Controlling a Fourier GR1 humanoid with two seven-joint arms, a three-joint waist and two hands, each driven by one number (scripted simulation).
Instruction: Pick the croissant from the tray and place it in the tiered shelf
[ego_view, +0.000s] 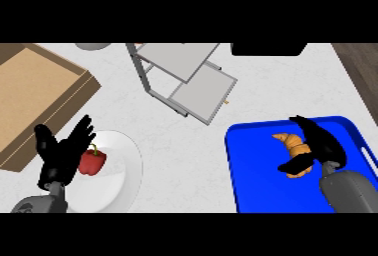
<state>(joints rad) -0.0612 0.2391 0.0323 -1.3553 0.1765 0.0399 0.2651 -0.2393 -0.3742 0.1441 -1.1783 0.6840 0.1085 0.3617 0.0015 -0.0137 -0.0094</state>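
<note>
A: Where's the croissant (293, 145)?
B: On the blue tray (251, 165) — right hand (319, 145) curled round it, thumb under its lower end.
A: Left hand (63, 152)?
B: Fingers straight, over the white plate (122, 170) beside the red pepper (92, 162). Grey tiered shelf (184, 80) holds nothing. No readable writing anywhere.

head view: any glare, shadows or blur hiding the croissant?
Head view: lighting flat, no glare on the blue tray; only faint shadows under the tiered shelf; no blur. The croissant is partly covered by the right hand curling round it, not by shadow.
</note>
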